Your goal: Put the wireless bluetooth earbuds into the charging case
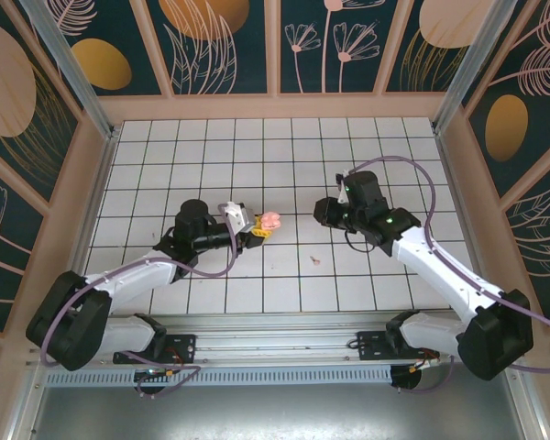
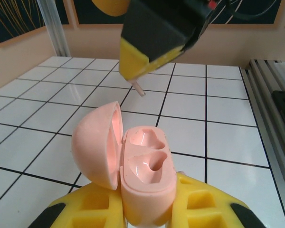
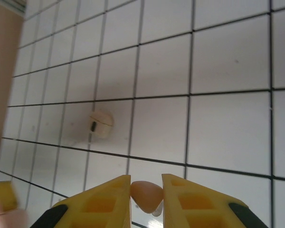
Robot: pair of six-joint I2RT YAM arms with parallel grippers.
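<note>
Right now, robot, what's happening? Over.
Left claw shut on open, empty charging case. Right claw shut on one earbud. Other earbud loose on tiles. Nothing blocking the case.

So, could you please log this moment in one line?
left pincer: holds open charging case | right pincer: holds earbud | other earbud: on tiles

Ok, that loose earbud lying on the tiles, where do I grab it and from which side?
Likely pinch the earbud across its rounded body from straight above: it lies low on the floor, with bare tiles all round.
</note>
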